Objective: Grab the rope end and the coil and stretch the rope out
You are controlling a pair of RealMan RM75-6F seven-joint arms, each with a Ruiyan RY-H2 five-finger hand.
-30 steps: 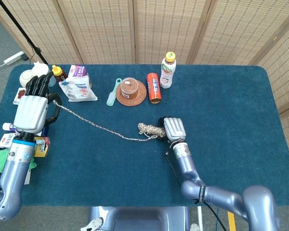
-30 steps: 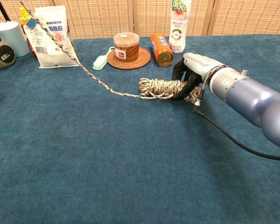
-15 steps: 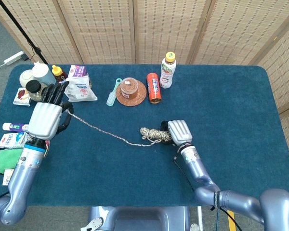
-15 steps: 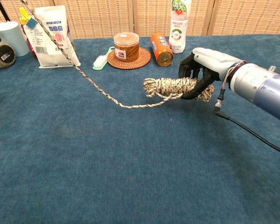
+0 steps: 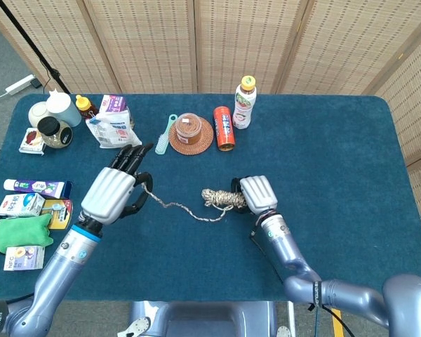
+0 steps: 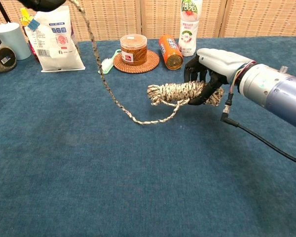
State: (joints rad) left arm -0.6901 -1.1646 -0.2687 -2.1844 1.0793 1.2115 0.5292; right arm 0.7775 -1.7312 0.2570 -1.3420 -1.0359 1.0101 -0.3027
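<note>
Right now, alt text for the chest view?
The right hand grips a rope coil raised off the blue table, and loose rope sags to the cloth, then climbs up and left out of frame. Behind stand a bag, a jar, a can and a bottle.

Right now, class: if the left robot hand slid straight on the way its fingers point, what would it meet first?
In the head view, the left robot hand points up-right toward the table's back. The first thing on that line looks like the small brush beside the wicker coaster, though height is uncertain.
</note>
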